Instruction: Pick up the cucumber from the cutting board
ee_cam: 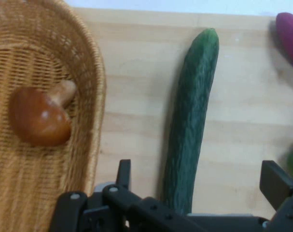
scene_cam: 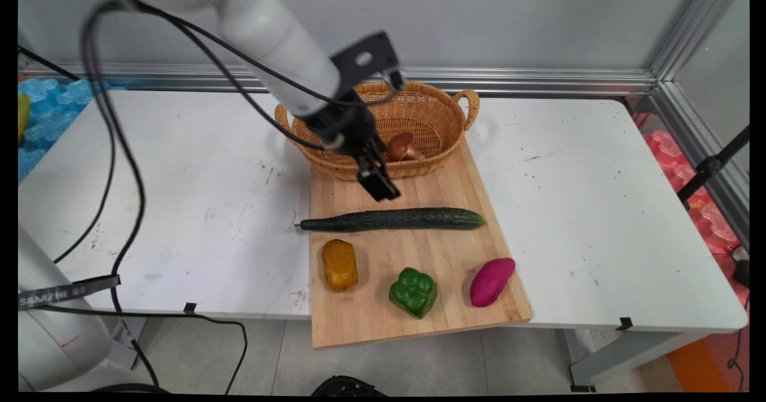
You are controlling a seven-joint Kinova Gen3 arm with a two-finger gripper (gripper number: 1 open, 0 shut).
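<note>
Hand [scene_cam: 379, 182] spread open above cucumber [scene_cam: 393, 219], cucumber lengthwise across cutting board [scene_cam: 443, 306], stem leftward

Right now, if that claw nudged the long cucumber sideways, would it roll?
Probably: the cucumber is round and lies free on the flat wooden board. Its slight curve may make it wobble or swing. It looks stiff, so gripped mid-length it likely wouldn't droop.

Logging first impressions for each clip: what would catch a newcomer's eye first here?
The black gripper hangs open over the wooden board, just above a long cucumber lying across it. Behind stands a wicker basket holding a brown mushroom.
</note>
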